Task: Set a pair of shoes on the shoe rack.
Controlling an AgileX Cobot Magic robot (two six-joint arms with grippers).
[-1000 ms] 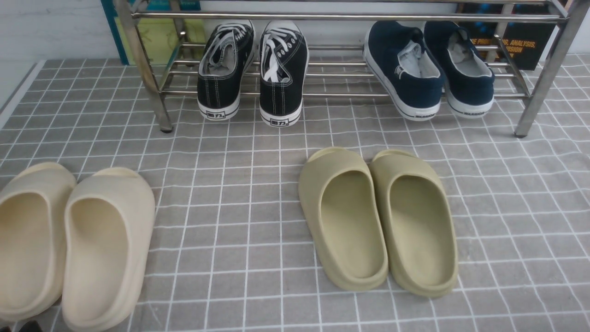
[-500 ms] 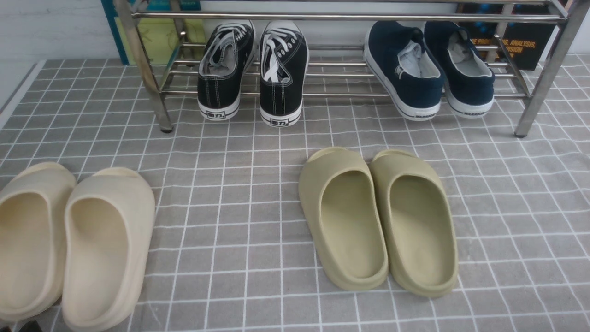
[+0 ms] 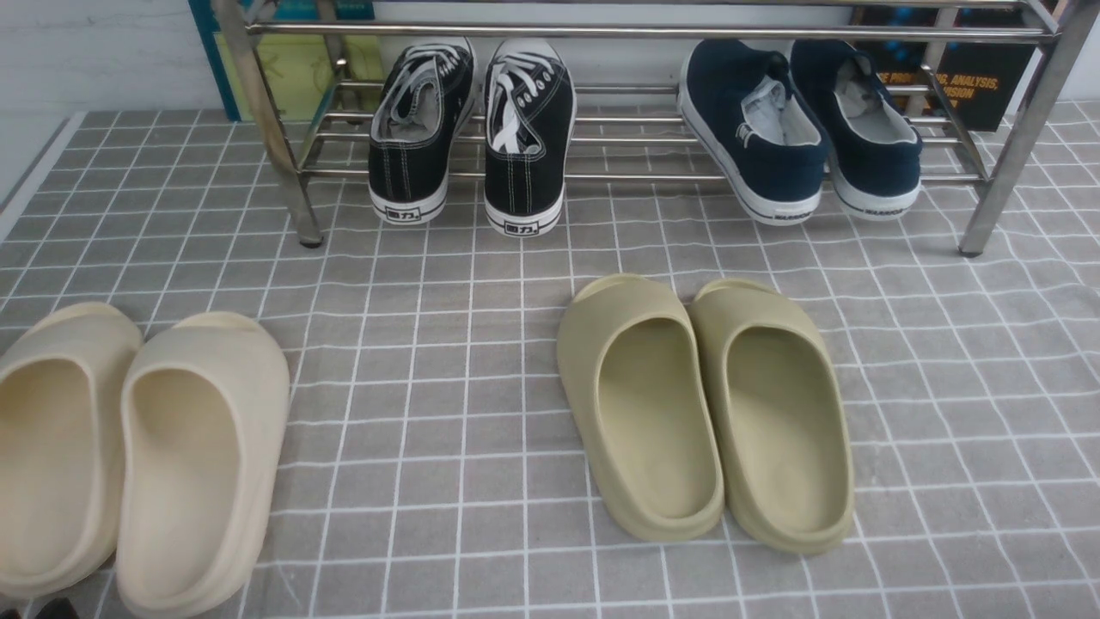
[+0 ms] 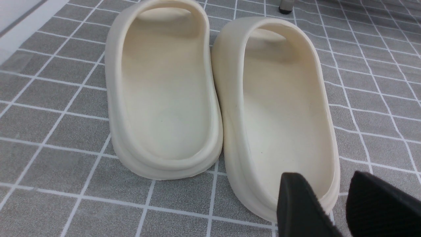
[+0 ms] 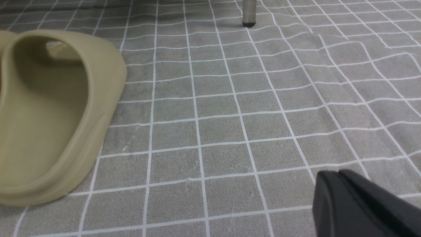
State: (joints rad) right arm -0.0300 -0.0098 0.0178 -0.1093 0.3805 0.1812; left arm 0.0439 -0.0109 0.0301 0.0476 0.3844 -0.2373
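Nothing has moved: the navy shoes stay on the chrome rack; left gripper hangs parted and empty, right gripper pressed closed, empty.

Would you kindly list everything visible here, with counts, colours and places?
navy slip-on shoes: two, navy with white soles, on the rack's lower rods, right part.
black lace-up sneakers: two, black with white laces, on the same rods, left part.
shoe rack: one, chrome, at the back.
olive slides: two, olive green, on the floor cloth, centre-right.
cream slides: two, cream, on the cloth, front left.
checked cloth: one, grey with white lines, covering the floor.
left tool: black, open, empty, beside a cream slide's heel.
right tool: black, shut, empty, above the cloth.
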